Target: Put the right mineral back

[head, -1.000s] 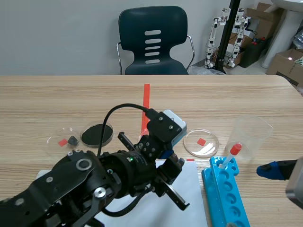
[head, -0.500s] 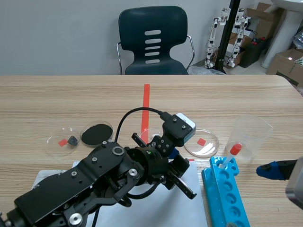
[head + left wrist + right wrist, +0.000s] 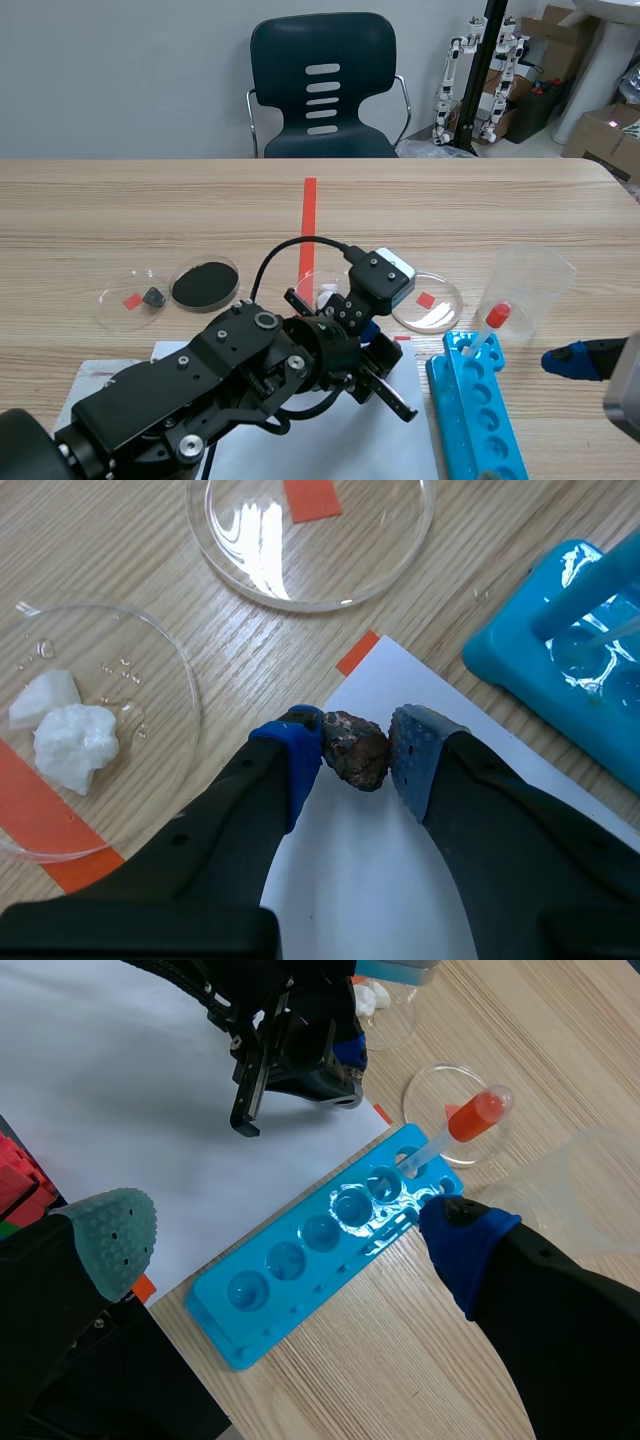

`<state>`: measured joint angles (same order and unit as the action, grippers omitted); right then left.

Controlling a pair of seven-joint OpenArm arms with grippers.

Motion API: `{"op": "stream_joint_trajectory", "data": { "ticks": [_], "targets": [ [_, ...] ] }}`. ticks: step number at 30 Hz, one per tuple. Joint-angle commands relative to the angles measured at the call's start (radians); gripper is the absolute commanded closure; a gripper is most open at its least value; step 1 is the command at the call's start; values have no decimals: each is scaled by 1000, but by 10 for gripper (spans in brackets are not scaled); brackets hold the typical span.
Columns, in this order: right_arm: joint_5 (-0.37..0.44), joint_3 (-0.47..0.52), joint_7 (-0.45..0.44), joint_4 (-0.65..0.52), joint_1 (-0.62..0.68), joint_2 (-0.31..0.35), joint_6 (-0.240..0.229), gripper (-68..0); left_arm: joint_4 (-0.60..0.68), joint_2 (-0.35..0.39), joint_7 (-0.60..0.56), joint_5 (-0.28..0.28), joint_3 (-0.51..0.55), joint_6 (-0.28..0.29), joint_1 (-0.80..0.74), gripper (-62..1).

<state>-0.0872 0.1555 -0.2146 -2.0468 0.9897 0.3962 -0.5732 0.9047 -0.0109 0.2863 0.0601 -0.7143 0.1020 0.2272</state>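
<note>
Standing behind wooden table (image 3: pixel 150 210), dark chair (image 3: pixel 322 85)

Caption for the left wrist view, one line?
Left gripper shut on a dark brownish mineral over white paper, an empty petri dish just ahead.

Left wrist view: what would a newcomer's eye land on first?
A dark, rough mineral is pinched between the left arm's fingers, over the corner of the white sheet. Ahead lies an empty glass dish; beside it, another dish holds white lumps.
</note>
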Motion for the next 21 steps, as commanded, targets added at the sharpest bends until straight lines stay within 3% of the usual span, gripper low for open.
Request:
{"op": "stream_joint_trajectory", "data": {
  "ticks": [1,21],
  "targets": [
    [8,2,-8,-16,-6,11,1,-547,16,-11,-12,2,-4,-1,8,-156],
    [8,2,-8,-16,-6,11,1,-547,16,-11,77,2,-3,-2,8,-168]
  ]
}}
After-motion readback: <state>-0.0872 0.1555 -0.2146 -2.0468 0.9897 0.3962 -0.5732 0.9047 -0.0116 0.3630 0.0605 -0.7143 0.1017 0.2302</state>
